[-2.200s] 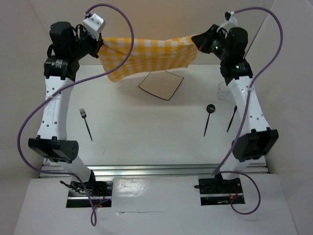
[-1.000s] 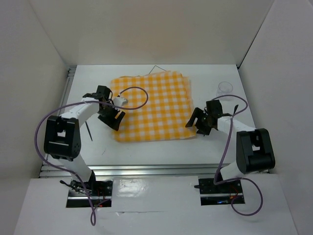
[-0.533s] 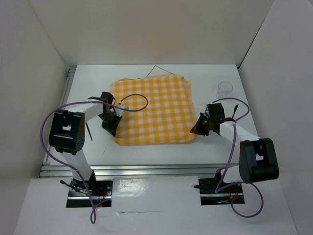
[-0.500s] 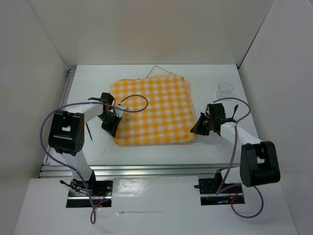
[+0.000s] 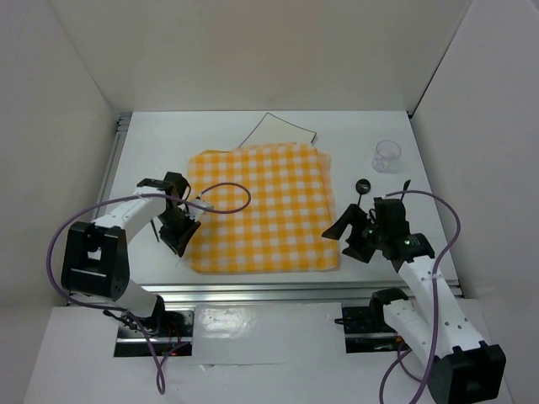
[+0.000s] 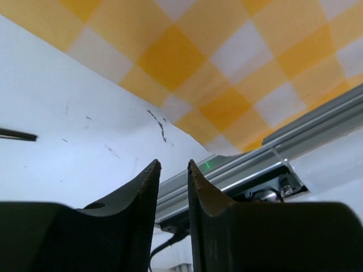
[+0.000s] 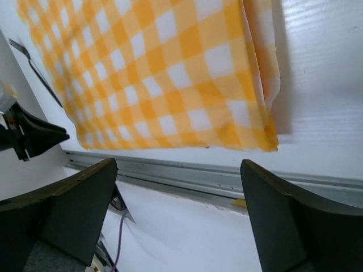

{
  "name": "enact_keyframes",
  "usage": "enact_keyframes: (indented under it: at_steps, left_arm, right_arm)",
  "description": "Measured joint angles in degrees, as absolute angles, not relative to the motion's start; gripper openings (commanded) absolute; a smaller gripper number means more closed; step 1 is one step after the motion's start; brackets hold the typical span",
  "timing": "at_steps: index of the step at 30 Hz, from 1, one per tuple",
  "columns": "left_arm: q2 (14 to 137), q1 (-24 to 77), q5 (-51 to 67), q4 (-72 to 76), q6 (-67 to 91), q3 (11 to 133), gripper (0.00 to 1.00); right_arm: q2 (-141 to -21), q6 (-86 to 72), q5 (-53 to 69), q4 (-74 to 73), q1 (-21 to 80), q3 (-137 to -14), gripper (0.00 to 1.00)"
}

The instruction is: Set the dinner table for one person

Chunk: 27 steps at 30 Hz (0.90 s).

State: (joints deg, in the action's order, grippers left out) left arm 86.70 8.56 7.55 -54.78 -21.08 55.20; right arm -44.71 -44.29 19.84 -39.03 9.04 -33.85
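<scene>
A yellow-and-white checked cloth (image 5: 261, 210) lies flat on the white dinner table (image 5: 160, 143), its front edge close to the aluminium rail (image 5: 278, 289). My left gripper (image 5: 178, 240) hovers just off the cloth's front left corner; in the left wrist view the gripper (image 6: 173, 163) stands open by a narrow gap with nothing in it. My right gripper (image 5: 345, 236) is beside the front right corner, and in the right wrist view it (image 7: 178, 164) is wide open and empty above the rail (image 7: 170, 175). The cloth (image 7: 159, 73) has a small fold at that corner.
A white square plate (image 5: 274, 130) shows behind the cloth, partly under it. A clear glass (image 5: 387, 156) stands at the back right, and a black spoon (image 5: 362, 187) lies right of the cloth. A black fork (image 7: 37, 71) lies left of the cloth. White walls surround the table.
The cloth has slid toward the near rail, uncovering more of the plate. Both grippers have let go of its corners, and the right arm has drawn back toward its base.
</scene>
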Motion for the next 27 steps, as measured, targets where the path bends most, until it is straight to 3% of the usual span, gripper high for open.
enact_keyframes:
  at_steps: [4,5,6,7,8,9,10,14,20,23,27]
  left_arm:
    - [86.7,8.7,6.4,-58.2,-21.5,56.1,0.43]
    - [86.7,8.8,6.0,-58.6,-21.6,57.1,0.43]
    - [86.7,9.1,5.8,-59.0,-21.6,59.2,0.43]
    - [86.8,9.3,5.6,-58.8,-21.6,60.9,0.43]
    - [87.1,9.9,5.3,-58.4,-21.5,63.6,0.43]
    - [88.1,10.7,5.2,-57.7,-21.3,67.0,0.43]
    - [89.2,11.4,5.2,-56.4,-21.0,69.5,0.43]
    - [96.1,14.5,3.9,-50.6,-20.5,75.4,0.43]
    - [108.1,18.3,-0.8,-44.3,-19.1,74.0,0.43]
    - [108.8,19.5,-2.7,-43.0,-19.1,72.2,0.41]
    - [106.0,19.6,-3.1,-40.1,-19.1,68.5,0.41]
  right_arm:
    - [-44.9,-43.5,19.5,-42.2,9.0,-35.4,1.0]
    - [-46.3,-42.9,19.3,-42.0,9.0,-36.4,0.92]
    - [-48.4,-41.8,19.3,-41.5,9.0,-37.9,0.82]
    - [-51.3,-40.4,19.6,-40.4,9.0,-39.5,0.62]
    - [-55.2,-39.1,20.1,-39.1,9.0,-41.7,0.4]
    - [-59.8,-37.7,20.6,-37.0,9.0,-44.1,0.1]
    - [-64.0,-36.2,21.0,-34.9,9.1,-46.1,0.0]
    - [-81.9,-32.5,21.9,-25.5,9.3,-52.3,0.0]
    - [-99.4,-30.6,22.6,-18.0,9.7,-57.7,0.0]
    - [-102.9,-32.0,21.6,-16.4,9.8,-56.0,0.0]
    - [-99.1,-35.9,21.9,-10.5,9.8,-49.1,0.0]
